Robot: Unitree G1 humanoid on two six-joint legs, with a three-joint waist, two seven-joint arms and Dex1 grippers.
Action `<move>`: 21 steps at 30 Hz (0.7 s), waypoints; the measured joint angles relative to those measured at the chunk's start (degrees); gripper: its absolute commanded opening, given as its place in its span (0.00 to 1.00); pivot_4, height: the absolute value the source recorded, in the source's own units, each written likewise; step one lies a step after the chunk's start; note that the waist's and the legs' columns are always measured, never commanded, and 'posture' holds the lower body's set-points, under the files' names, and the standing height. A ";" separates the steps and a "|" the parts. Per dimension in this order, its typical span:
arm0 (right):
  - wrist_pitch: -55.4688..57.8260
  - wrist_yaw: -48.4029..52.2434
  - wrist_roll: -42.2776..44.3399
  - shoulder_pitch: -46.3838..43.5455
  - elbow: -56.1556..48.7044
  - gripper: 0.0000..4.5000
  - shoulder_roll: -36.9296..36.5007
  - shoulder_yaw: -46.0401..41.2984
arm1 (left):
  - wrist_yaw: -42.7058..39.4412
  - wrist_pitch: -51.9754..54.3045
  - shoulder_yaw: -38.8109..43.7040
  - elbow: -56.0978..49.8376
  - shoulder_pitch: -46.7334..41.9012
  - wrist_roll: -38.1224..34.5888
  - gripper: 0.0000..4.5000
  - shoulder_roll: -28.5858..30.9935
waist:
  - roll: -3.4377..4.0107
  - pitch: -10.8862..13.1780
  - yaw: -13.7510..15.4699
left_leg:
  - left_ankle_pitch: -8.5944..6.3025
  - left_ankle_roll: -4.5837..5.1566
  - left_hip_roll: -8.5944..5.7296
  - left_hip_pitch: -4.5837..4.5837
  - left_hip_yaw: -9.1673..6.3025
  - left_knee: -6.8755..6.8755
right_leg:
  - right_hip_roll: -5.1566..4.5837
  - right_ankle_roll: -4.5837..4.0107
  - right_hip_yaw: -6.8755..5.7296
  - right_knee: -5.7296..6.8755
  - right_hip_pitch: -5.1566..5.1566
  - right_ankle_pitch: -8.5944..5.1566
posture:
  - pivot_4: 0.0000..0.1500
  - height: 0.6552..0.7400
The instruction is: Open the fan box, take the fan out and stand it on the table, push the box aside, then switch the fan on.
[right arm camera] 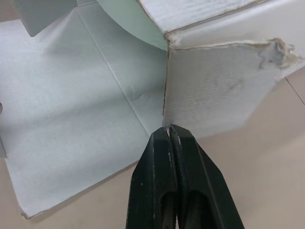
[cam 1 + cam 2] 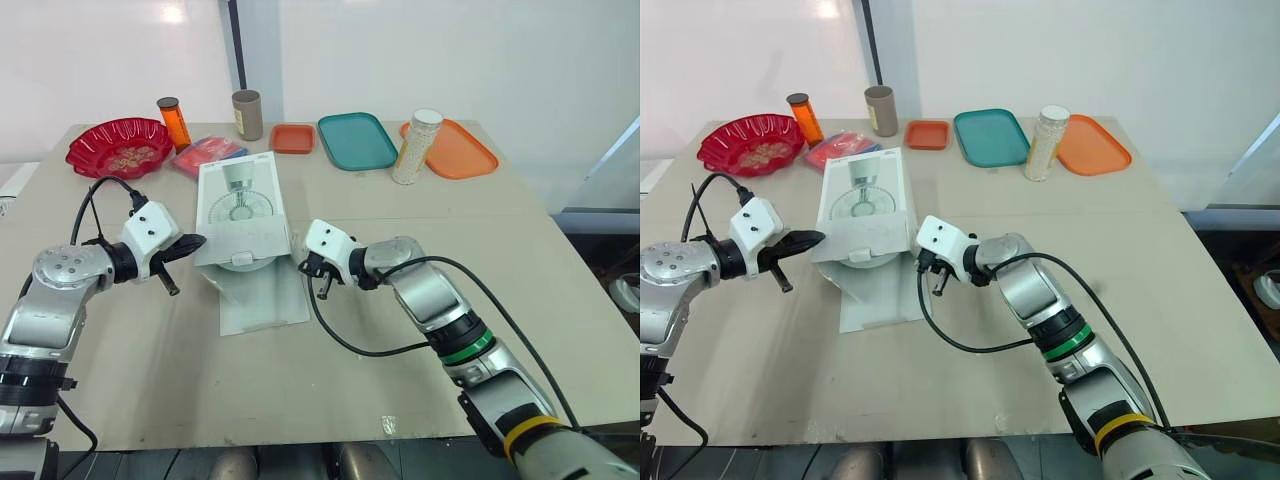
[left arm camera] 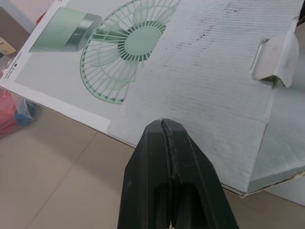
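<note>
Left wrist view has the fan box (image 3: 143, 57) top: green fan picture, tuck tab (image 3: 274, 59) — right wrist view has its torn side flap (image 1: 214, 86) instead. Box lies flat between both grippers, long axis running away from them, open end nearest. Left gripper (image 3: 164, 125) and right gripper (image 1: 169, 129) — fingers pressed together, empty, tips just beside the box. Print too small to read.
</note>
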 measured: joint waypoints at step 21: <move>-2.98 4.70 4.87 1.14 -2.08 0.01 -3.08 -1.44 | -0.63 -1.77 -2.40 4.92 -5.80 2.03 0.00 -2.29 | 0.00 0.02 0.03 | 0.00 0.00 -0.01 -0.16 -0.02 0.00 | -0.02 0.01 -0.05 -0.04 -0.07 -0.01 | 1.00 1.00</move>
